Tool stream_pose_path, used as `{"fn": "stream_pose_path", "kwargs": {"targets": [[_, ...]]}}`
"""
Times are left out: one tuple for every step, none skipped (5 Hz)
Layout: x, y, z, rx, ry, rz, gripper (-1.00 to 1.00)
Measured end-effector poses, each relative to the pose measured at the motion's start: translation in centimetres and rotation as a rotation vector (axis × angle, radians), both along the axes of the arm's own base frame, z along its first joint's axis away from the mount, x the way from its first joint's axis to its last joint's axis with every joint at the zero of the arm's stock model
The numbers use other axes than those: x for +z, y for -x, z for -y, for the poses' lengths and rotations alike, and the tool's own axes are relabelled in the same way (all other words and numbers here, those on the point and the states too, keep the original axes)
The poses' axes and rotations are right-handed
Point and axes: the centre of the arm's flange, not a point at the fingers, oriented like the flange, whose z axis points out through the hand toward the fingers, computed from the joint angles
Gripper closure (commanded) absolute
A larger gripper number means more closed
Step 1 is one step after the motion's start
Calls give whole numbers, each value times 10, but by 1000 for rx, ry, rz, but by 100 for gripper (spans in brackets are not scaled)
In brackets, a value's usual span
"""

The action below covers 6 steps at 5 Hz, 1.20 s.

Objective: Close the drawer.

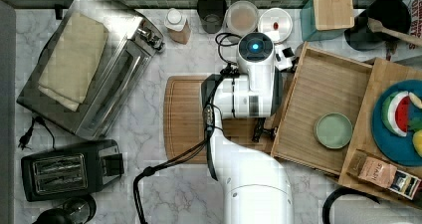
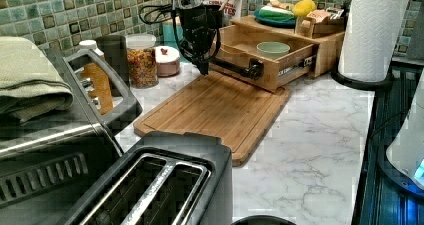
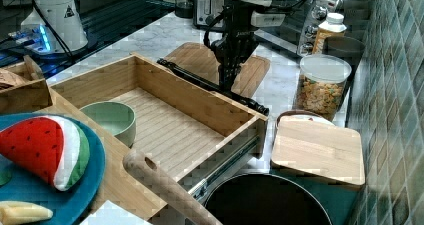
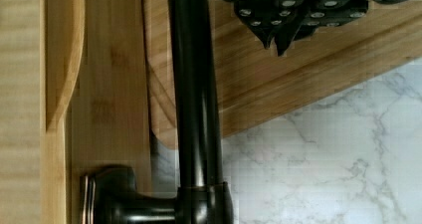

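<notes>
Drawer (image 3: pixel 165 117) is pulled well out of the wooden cabinet (image 2: pixel 327 45), hanging over the marble counter (image 2: pixel 310 135) with a green bowl (image 3: pixel 111 121) sitting inside, so the push has to be smooth or the bowl slides. Its long black handle bar (image 4: pixel 195 94) runs across the front panel, and the gripper (image 4: pixel 275 37) sits just on the outer side of that bar, above the cutting board (image 2: pixel 215 110), fingertips pinched nearly together with nothing between them. My guess is it's parked there to shove the front panel inward rather than grab anything.
</notes>
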Motion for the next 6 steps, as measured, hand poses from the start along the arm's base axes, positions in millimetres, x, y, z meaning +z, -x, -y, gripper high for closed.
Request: {"fn": "stream_pose_path", "kwargs": {"targets": [[1,11,18,82,-40,-18,100],[10,24,44,146,-72,3,100],[22,40,73,141,-70,89,100],[18,61,105,168,-59,137,100],[15,79,145,304,-49,154,100],[15,100,192,304,-32,156,100]]}}
